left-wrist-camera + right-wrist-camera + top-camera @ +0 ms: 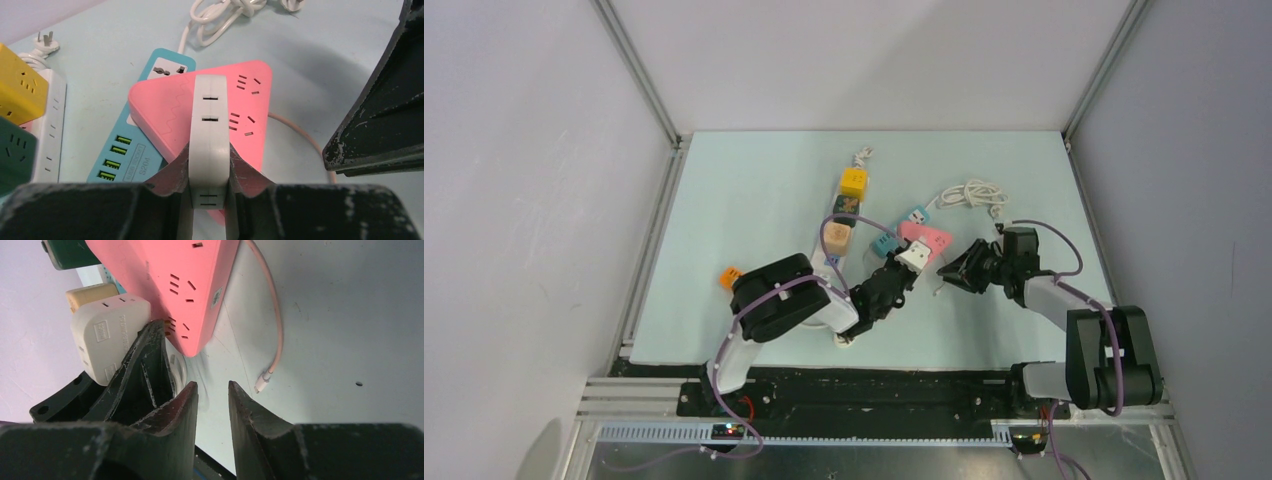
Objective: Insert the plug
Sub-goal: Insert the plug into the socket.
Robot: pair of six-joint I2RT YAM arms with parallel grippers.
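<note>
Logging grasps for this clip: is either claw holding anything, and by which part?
The left claw pinches the white adapter across its two flat sides, at the end nearest the wrist, over the pink power strip. The right claw holds nothing.

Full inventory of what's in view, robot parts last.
pink strip: 1, pink, centre
adapter: 1, white, held over pink strip
blue strip: 1, blue, partly under pink strip
white strip: 1, white, left of blue strip
cubes: 4, yellow, green, beige along white strip, orange apart left
coiled cable: 1, white, rear right
thin cable: 1, pink, beside pink strip
table: 1, pale green
left gripper: 1, black, shut on adapter
right gripper: 1, black, slightly open, empty
</note>
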